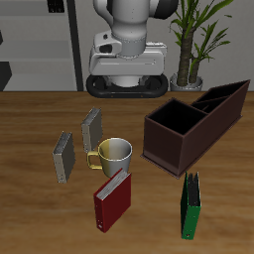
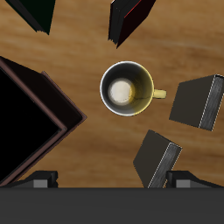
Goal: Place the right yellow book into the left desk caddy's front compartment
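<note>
Right yellow book (image 1: 63, 156) lies on the desk (image 1: 40, 213), farther from the fingers (image 2: 114, 180) than its twin (image 1: 90, 127), beside the mug (image 1: 115, 152). The fingers are spread wide and empty. Best to pass over the twin, square up across the book's thin edges, then descend.

One camera looks down at the desk (image 1: 40, 228) from front and above; the wrist camera looks straight down, closer, sharing the mug (image 1: 115, 153).

I'm looking at an office or study. A brown wood-grain desk (image 1: 30, 129) carries books and a dark maroon caddy (image 1: 193, 124). A potted green plant (image 1: 193, 40) stands behind.
</note>
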{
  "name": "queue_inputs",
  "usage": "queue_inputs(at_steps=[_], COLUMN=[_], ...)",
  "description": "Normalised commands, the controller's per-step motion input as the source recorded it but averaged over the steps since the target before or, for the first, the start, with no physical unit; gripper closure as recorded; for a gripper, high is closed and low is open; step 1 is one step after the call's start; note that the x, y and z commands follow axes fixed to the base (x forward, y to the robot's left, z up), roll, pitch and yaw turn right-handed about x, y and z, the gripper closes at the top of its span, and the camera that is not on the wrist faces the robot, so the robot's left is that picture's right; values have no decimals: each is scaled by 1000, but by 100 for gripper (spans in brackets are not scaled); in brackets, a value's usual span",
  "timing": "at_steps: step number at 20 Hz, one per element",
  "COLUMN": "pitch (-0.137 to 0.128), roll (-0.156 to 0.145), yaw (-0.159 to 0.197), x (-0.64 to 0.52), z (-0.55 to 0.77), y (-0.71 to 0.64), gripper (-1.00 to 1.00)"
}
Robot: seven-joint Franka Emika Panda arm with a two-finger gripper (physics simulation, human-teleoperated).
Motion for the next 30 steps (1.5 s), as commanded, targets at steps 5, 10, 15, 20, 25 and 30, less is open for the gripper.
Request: queue_inputs(at_steps=[5,10,15,20,25,30], pitch=[12,-4,-20,-49,-20,-27], roll=[0,-54,-5,18,-2,-5], yaw=[0,-42,-5,-7,3,9], x=[230,250,237,179,124,98], z=[-24,15,16,-22,-32,-66], y=[-419,-541,-499,-443,-362,-219], gripper=[-100,-100,-100,-100,-100,-100])
